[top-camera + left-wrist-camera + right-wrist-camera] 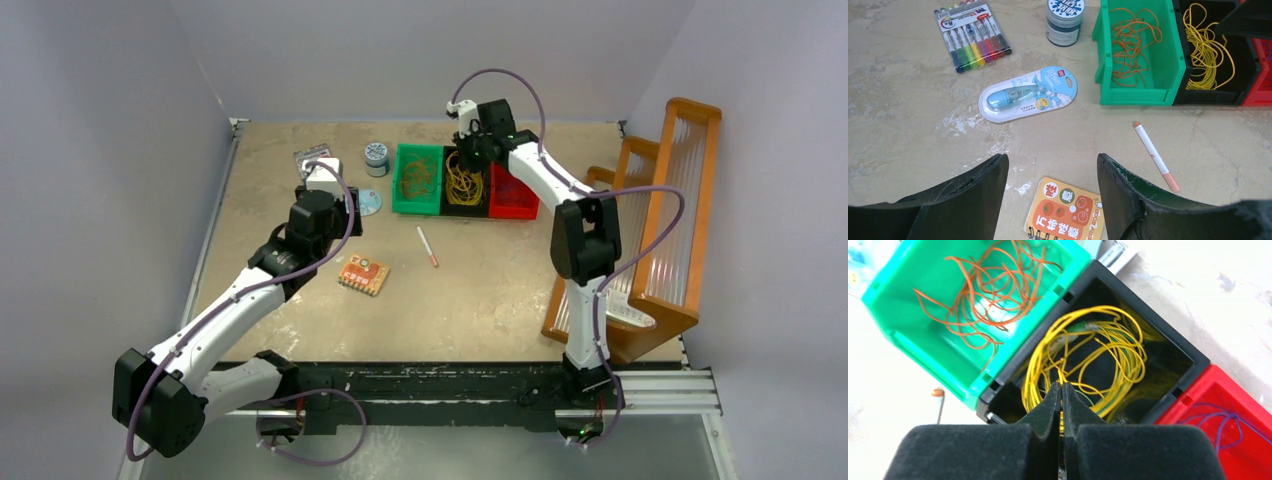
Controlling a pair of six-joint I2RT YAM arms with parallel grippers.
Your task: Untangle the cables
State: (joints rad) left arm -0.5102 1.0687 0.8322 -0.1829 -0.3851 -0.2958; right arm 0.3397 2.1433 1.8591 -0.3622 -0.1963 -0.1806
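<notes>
Right wrist view:
- Green bin [908, 340], upper left: holds orange cables [983, 295].
- Black bin [1158, 322], centre: holds yellow cables [1125, 357].
- Red bin [1243, 405], lower right: holds purple-blue cables [1218, 417].

Left wrist view:
- Table [898, 125]: mottled beige.
- Marker pack [970, 35], upper left: multicoloured.
- Blister pack [1028, 95], centre: pale blue and white.
- Pen [1153, 152], right of centre: white with orange ends.
- Booklet [1065, 210], bottom centre: orange with red and green round motifs.

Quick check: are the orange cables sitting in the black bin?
No, the orange cables lie in the green bin; the black bin holds the yellow cables.
</notes>
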